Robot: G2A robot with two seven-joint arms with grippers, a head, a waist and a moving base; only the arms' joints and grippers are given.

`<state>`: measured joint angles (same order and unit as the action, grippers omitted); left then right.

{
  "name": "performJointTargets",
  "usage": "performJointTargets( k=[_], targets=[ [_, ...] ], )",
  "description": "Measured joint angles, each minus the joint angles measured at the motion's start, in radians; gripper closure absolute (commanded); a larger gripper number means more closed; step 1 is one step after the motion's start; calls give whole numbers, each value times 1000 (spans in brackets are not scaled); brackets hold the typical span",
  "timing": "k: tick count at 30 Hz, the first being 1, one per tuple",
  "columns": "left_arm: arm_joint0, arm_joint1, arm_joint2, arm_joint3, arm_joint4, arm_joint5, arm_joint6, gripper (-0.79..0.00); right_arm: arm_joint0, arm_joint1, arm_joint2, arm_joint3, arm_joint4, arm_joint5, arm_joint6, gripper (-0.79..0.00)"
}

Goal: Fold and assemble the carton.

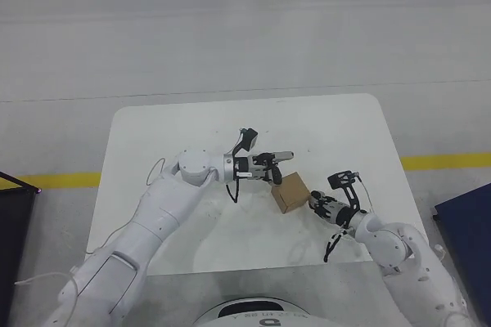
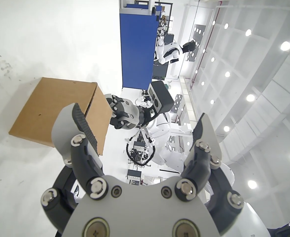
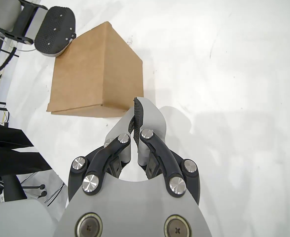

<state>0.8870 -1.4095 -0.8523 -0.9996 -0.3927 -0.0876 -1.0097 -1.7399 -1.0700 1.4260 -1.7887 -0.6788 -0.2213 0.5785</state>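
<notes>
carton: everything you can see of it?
Carton: small brown cardboard box, folded up, visible faces closed, one flap seam slightly gaping. Sits on the white table between the grippers. Open left gripper has one pad at a top corner; shut right gripper is at its side, contact unclear.

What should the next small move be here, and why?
Probably press the left hand down on the carton to seat its top fold. That hand is open, with one finger at the upper corner; the shut right hand is moving by the opposite lower corner, seemingly working on it.
</notes>
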Motion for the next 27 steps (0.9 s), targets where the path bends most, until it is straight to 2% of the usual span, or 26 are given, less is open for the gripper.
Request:
performJointTargets(
  k=[7, 12, 15, 22, 27],
  targets=[
    [20, 6, -17, -21, -12, 1, -6, -785, 122, -14, -83, 91, 7, 14, -9, 0],
    [33, 16, -43, -30, -8, 1, -2, -785, 164, -17, -90, 129, 17, 22, -18, 0],
    [39, 22, -56, -39, -1, 8, -4, -785, 122, -8, -42, 101, 27, 0, -22, 0],
    [40, 27, -63, -61, 4, 23, -9, -785, -76, 21, 102, -68, 66, -191, 28, 0],
    [31, 26, -61, -58, 2, 24, -13, -785, -81, 25, 78, -89, 65, -214, 89, 0]
  ],
)
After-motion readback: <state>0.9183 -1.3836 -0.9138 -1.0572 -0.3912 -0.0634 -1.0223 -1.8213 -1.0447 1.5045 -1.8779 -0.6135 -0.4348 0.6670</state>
